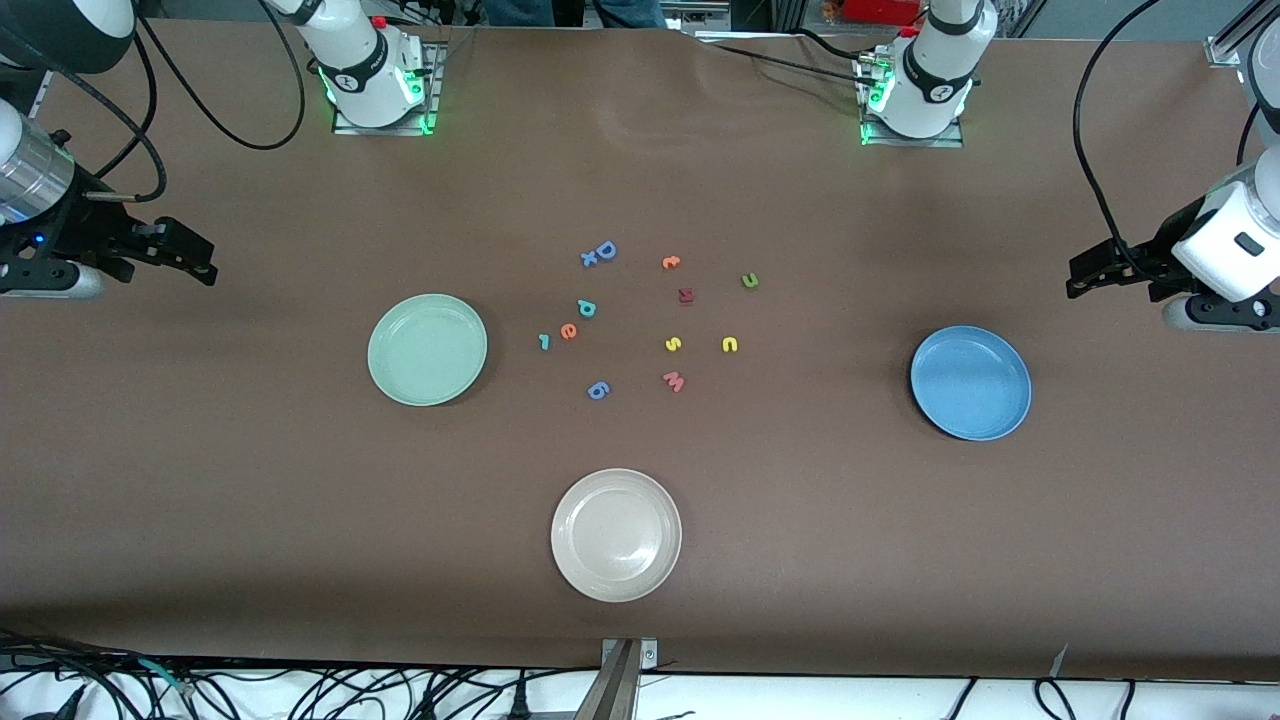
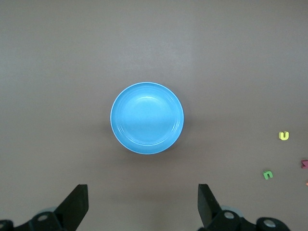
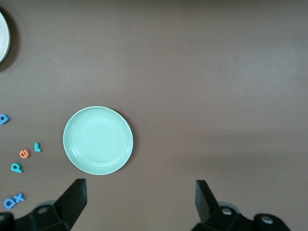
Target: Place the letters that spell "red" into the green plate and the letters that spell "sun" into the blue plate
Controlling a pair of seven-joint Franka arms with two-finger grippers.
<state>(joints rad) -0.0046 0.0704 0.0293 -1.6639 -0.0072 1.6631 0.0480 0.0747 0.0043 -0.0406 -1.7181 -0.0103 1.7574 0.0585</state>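
Note:
The green plate (image 1: pixel 427 349) (image 3: pixel 98 140) lies toward the right arm's end, the blue plate (image 1: pixel 970 382) (image 2: pixel 147 118) toward the left arm's end; both are bare. Between them lie the teal r (image 1: pixel 544 342), orange e (image 1: pixel 568 332) and teal d (image 1: pixel 586 308), beside the green plate. The yellow s (image 1: pixel 673 344), yellow u (image 1: pixel 730 344) and olive n (image 1: pixel 749 281) lie toward the blue plate. My right gripper (image 1: pixel 195 258) (image 3: pixel 140 199) hangs open above the table at its end, holding nothing. My left gripper (image 1: pixel 1082 277) (image 2: pixel 143 202) hangs open at its own end, also holding nothing.
A beige-white plate (image 1: pixel 616 535) lies nearest the front camera. Among the letters are a blue D (image 1: pixel 605 250) with a small x (image 1: pixel 589 259), an orange letter (image 1: pixel 671 262), a dark red one (image 1: pixel 686 295), a pink w (image 1: pixel 673 381) and a blue 6 (image 1: pixel 597 390).

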